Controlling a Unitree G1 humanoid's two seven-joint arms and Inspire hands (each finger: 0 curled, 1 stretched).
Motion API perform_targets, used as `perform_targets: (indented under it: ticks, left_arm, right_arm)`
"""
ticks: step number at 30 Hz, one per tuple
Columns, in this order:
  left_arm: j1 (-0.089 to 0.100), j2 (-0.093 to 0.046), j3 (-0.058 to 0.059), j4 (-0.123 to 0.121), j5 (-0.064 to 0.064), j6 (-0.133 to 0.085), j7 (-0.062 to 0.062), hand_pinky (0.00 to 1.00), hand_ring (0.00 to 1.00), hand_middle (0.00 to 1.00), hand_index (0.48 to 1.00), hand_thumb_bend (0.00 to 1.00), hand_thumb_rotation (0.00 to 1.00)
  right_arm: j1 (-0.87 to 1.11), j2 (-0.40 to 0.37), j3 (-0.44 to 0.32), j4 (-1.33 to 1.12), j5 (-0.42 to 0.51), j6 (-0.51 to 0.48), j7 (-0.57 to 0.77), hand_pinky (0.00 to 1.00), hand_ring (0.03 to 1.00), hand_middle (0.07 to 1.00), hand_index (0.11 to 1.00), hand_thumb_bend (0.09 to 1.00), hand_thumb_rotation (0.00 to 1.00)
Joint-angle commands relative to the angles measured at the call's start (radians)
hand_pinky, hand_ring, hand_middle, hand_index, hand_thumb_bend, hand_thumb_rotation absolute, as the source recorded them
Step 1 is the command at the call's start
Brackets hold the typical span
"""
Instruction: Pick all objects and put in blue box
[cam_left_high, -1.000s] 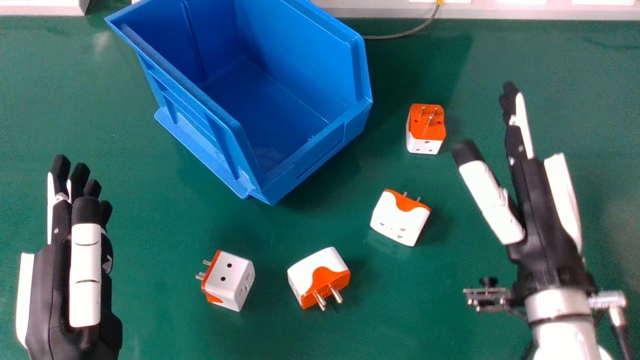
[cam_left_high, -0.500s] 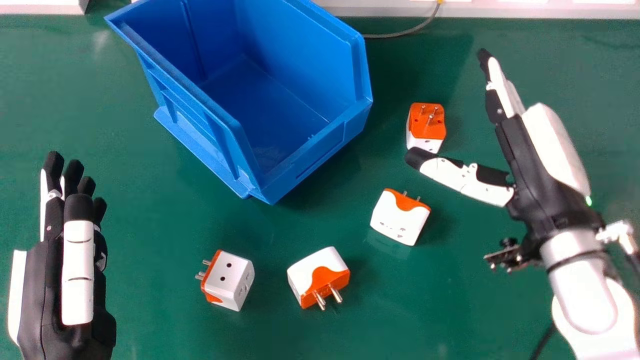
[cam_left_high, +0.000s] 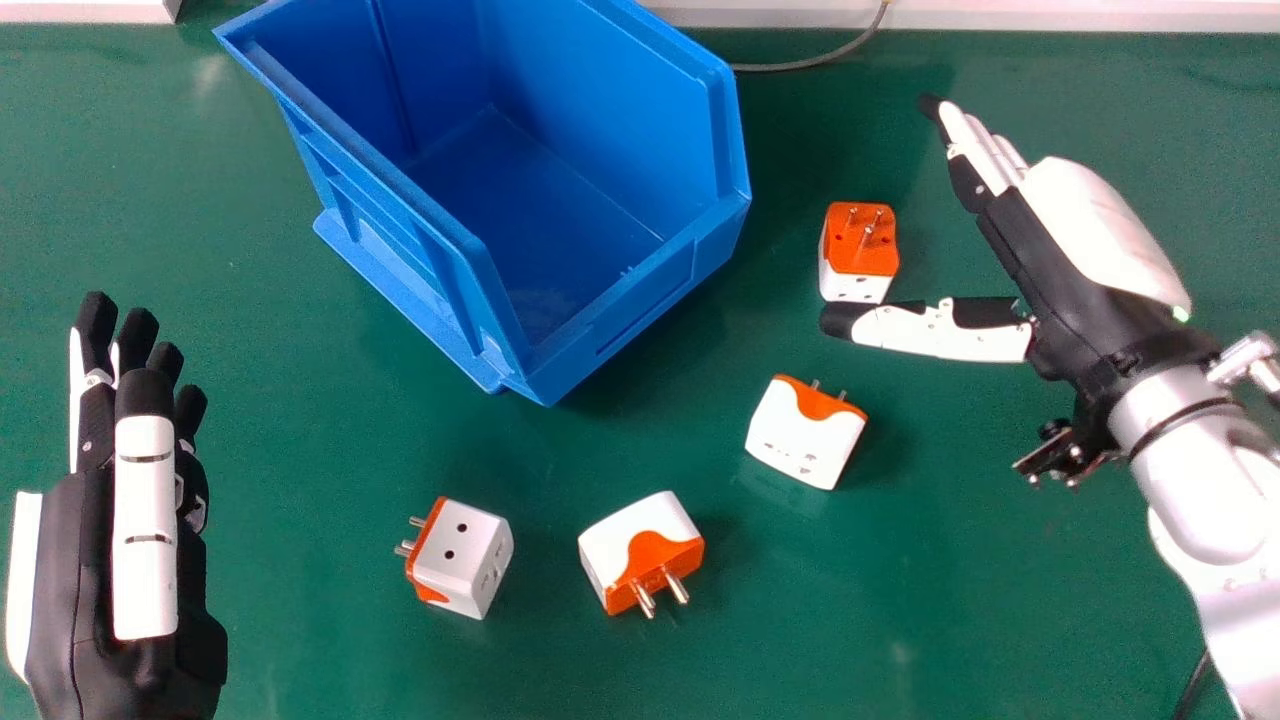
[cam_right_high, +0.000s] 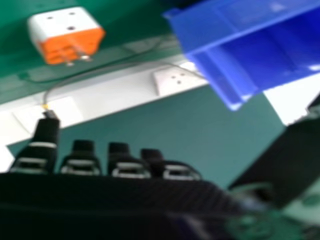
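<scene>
In the head view my right hand (cam_left_high: 1050, 250) is open on the right, its thumb stretched left just below the far orange-and-white adapter (cam_left_high: 860, 245); I cannot tell if they touch. The right hand (cam_right_high: 120, 165) also shows in its own view, with that adapter (cam_right_high: 65, 37) and the blue box (cam_right_high: 250, 50) beyond it. The blue box (cam_left_high: 640, 290) stands at upper centre with nothing visible inside. Three more adapters lie below it: one (cam_left_high: 805, 430) right of centre, one (cam_left_high: 640, 550) at lower centre, one (cam_left_high: 460, 555) to its left. My left hand (cam_left_high: 145, 520) rests open at the lower left.
The green tabletop (cam_left_high: 900, 600) lies beneath everything. A white ledge (cam_left_high: 1050, 14) runs along its far edge, with a grey cable (cam_left_high: 810, 62) curving out behind the box. A metal fitting (cam_left_high: 1065, 455) is mounted by the right wrist.
My right hand has tilted leftward, its fingertips moving left and up, and its thumb has swung out toward the far adapter. The left hand has drifted slightly left and up. The adapters stay put.
</scene>
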Motion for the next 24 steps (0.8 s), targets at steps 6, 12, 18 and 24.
perform_targets:
  ticks: [6,12,18,24]
  left_arm:
    - [0.012,-0.004,0.012,-0.026,0.002,-0.005,0.001,1.0,1.0,1.0,1.0,0.5,1.0]
    - [0.011,-0.005,0.016,-0.028,0.0,0.001,-0.002,1.0,1.0,1.0,1.0,0.48,1.0]
    - [0.008,-0.003,0.019,-0.032,-0.001,0.009,-0.003,1.0,1.0,1.0,1.0,0.48,1.0]
    - [-0.004,-0.002,0.025,-0.028,-0.01,0.011,-0.008,1.0,1.0,1.0,1.0,0.47,1.0]
  right_arm:
    - [-0.053,-0.029,-0.002,0.026,0.005,-0.027,-0.008,0.86,0.993,1.0,0.988,0.594,0.55]
    - [-0.103,-0.043,0.025,0.082,-0.017,-0.03,0.0,0.86,0.992,1.0,0.992,0.589,0.55]
    - [-0.205,-0.075,0.079,0.176,-0.061,-0.042,0.026,0.87,0.991,1.0,0.991,0.591,0.56]
    - [-0.347,-0.085,0.146,0.315,-0.114,-0.033,0.067,0.88,0.996,1.0,0.99,0.591,0.56]
